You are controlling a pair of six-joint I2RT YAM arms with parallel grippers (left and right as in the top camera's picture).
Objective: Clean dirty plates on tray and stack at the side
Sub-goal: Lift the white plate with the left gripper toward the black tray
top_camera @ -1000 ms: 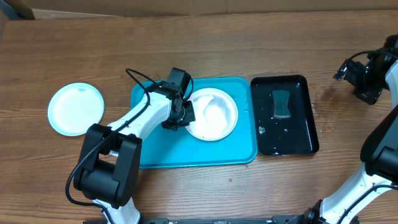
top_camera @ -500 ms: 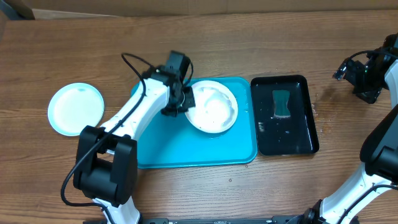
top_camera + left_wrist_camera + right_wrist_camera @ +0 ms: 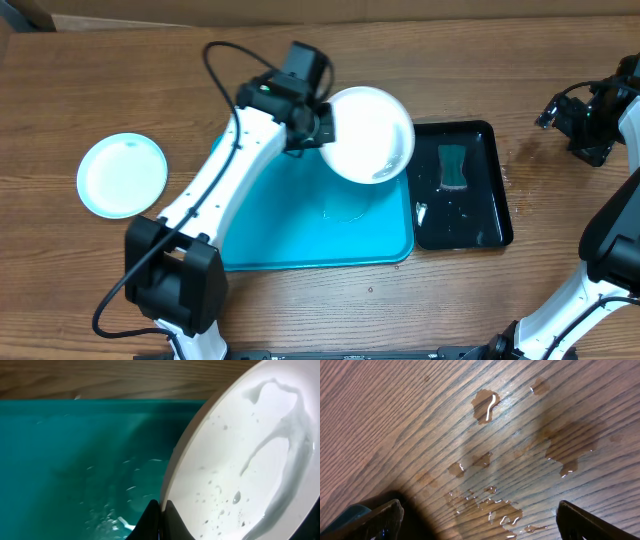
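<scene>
- The left gripper (image 3: 160, 519) is clenched on the near rim of the white plate (image 3: 240, 460), one finger above the rim and one below.
- The white plate is held clear of the tray (image 3: 290, 220), above its far right corner. Water films and droplets cover the plate's face, and no dark smear is visible.
- Step in hand, by judgement: washing is complete and the plate is in transfer.
- The tray is bare apart from a wet patch.
- The black tray (image 3: 470, 218), just beside it, holds the sponge (image 3: 454, 166).
- The cyan plate (image 3: 122, 175) lies on the table, well left of the tray; it is the probable stack base.
- Next move calls for carrying the white plate leftward, centring it over the cyan plate, lowering until seated, then releasing. The wet rim may slip.
- The right gripper (image 3: 480, 517) is spread wide and empty, over puddles (image 3: 490, 407) at the far right.
</scene>
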